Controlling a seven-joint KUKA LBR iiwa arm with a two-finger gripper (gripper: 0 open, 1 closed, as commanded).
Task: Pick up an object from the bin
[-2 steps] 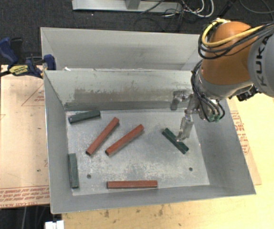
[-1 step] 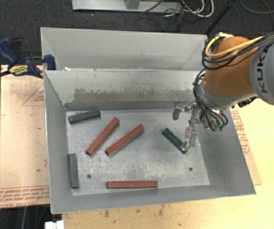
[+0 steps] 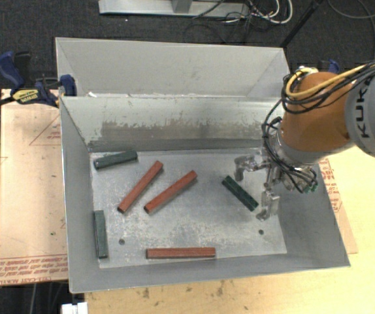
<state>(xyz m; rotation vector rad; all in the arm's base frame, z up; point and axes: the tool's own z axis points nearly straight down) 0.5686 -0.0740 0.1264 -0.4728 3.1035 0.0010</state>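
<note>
Gripper [image 3: 257,187] low over the right side of the bin [image 3: 174,113], orange-covered wrist above it. Fingers stand apart, nothing clamped between them. Slanted dark green bar [image 3: 240,193] lies flat on the floor just beside and partly under them, near the bin's right wall. Cannot tell whether a fingertip touches it.

Rest well clear:
- one red-brown bar [image 3: 140,187] at mid-floor
- second red-brown bar [image 3: 170,192] beside it
- third red-brown bar [image 3: 181,253] along the front edge
- short green bar [image 3: 115,159] toward the back-left corner
- upright-lying green bar [image 3: 100,233] along the left edge

Judgement: step in hand looks like the final approach on the slanted bar. The fingers seem set roughly along its length rather than across it. Doing it well probably means:
- turning the wrist so the pads face the long sides
- centring over the bar's middle
- sinking the tips close to the floor before closing

The right wall is close, so there is little room to swing.
</note>
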